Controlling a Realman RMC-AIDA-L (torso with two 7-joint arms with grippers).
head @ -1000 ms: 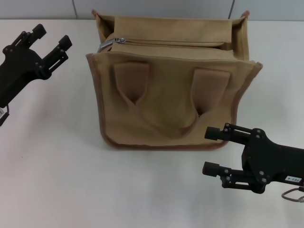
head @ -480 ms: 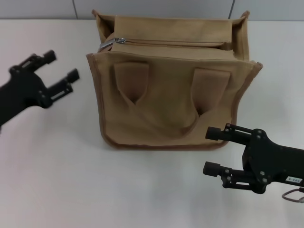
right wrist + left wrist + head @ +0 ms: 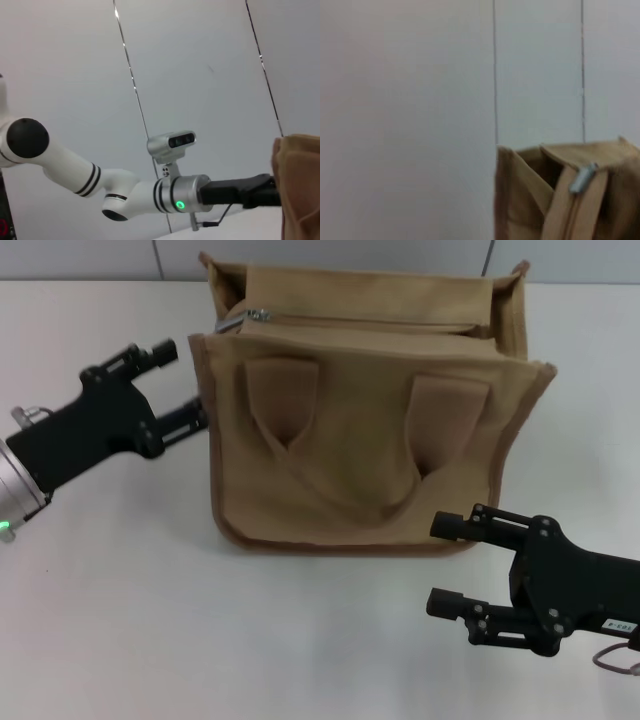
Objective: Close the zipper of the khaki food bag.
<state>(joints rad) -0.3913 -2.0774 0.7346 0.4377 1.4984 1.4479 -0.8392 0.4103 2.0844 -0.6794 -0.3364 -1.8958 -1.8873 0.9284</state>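
The khaki food bag (image 3: 360, 460) stands upright at the middle of the white table, handles folded down on its front. The zipper (image 3: 370, 328) runs along its top, with the silver pull tab (image 3: 258, 314) at the left end. My left gripper (image 3: 183, 383) is open at the bag's left side, below the pull, its lower finger (image 3: 193, 420) against the canvas. The left wrist view shows the bag's corner (image 3: 525, 200) and the pull tab (image 3: 582, 177). My right gripper (image 3: 438, 564) is open and empty, in front of the bag's lower right corner.
A grey panelled wall (image 3: 320, 255) rises just behind the bag. The right wrist view shows the left arm (image 3: 125, 192) reaching to the bag's edge (image 3: 300, 185). Bare white tabletop (image 3: 200, 640) lies in front of and to either side of the bag.
My left gripper has moved right and come up against the bag's left side. The bag has shifted slightly right and back. The right arm has barely moved.
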